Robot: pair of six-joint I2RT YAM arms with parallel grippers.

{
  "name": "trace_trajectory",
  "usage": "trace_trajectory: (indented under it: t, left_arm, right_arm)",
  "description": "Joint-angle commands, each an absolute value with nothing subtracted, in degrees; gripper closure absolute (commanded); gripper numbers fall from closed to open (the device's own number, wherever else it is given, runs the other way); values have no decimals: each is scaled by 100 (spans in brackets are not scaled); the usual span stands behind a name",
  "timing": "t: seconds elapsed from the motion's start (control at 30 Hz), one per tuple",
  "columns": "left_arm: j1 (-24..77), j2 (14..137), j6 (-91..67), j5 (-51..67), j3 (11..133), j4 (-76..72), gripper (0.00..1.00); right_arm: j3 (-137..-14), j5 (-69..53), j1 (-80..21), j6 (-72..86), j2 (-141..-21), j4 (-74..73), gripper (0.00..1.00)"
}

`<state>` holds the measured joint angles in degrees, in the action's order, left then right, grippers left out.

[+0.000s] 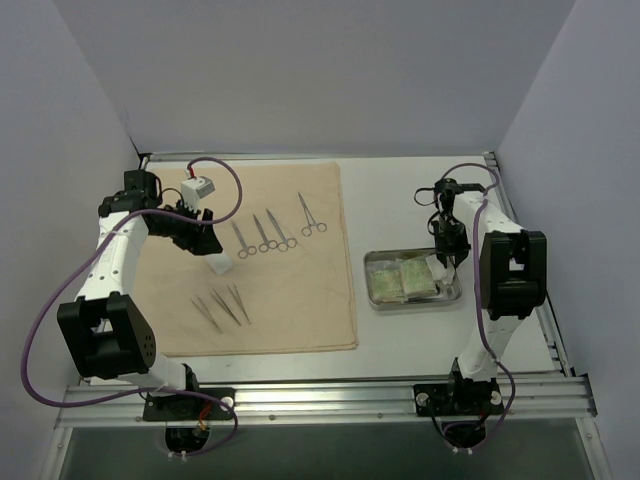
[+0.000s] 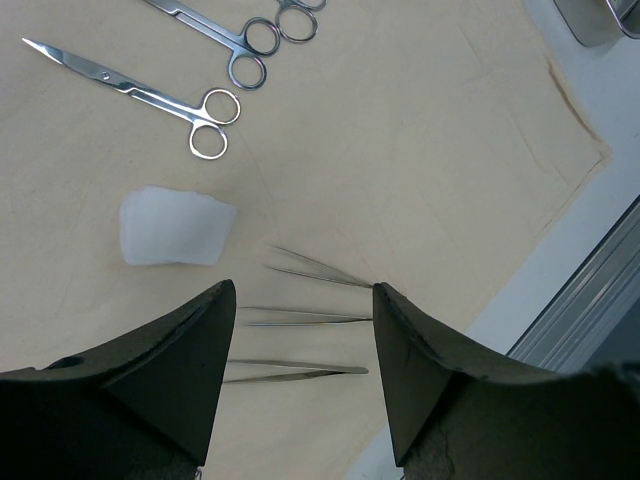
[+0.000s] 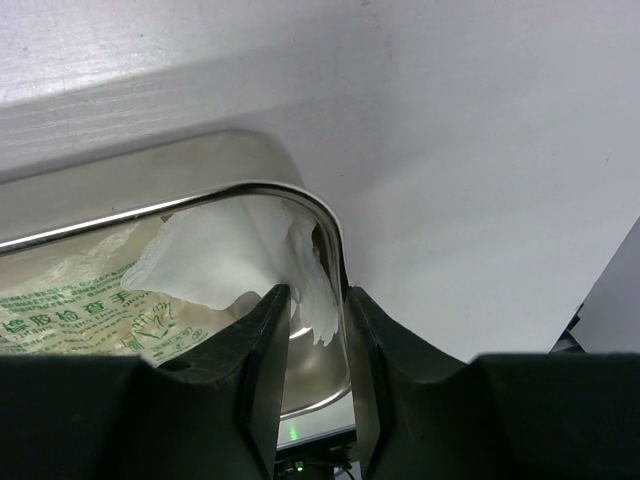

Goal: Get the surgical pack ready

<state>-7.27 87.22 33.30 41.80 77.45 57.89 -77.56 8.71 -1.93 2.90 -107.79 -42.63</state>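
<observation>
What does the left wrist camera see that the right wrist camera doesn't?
Only the left wrist view: steel scissors, three tweezers and a white pad, all lying on the beige cloth.

Only the right wrist view: green-printed packets, and crumpled white gauze in a corner of the steel tray, reaching between the tips of the right gripper.

Both: that tray (just a corner in the left view), the white table, and each camera's own gripper; the left gripper stands open.
</observation>
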Motion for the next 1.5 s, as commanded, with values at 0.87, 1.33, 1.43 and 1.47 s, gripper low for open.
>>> trace_trajectory:
  t: [0.87, 1.33, 1.43, 1.47]
  left_arm:
    - [-721, 8552, 3437, 4315, 7840, 5818, 34]
    - [-721, 8569, 3481, 4307, 7857, 5854, 35]
    - [-721, 8569, 3481, 4333, 7849, 5836, 35]
    - [-721, 8578, 3480, 4324, 7849, 5836, 35]
  right_arm:
    - [-7734, 1125, -431, 765, -10705, -4526, 71]
    - [-7550, 843, -431, 729, -10925, -4192, 78]
    - [-7567, 844, -431, 738, -10942, -4175, 81]
    - [-7550, 844, -431, 738, -10951, -4149, 82]
